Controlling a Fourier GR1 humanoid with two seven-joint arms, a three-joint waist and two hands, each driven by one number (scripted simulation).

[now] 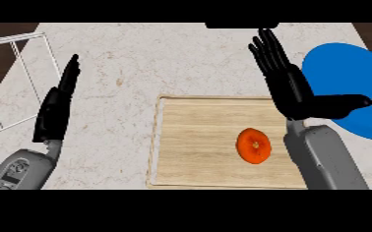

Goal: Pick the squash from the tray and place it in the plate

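Observation:
An orange squash lies on the wooden tray, right of its middle. A blue plate sits at the right edge of the counter, partly behind my right hand. My right hand is open, fingers straight and pointing away, thumb stretched out to the right over the plate; it hovers above the tray's far right corner, just beyond the squash. My left hand is open and edge-on at the left, well away from the tray, holding nothing.
A white wire rack stands at the counter's far left. A dark object shows at the top edge. Pale marble counter stretches between the rack and the tray.

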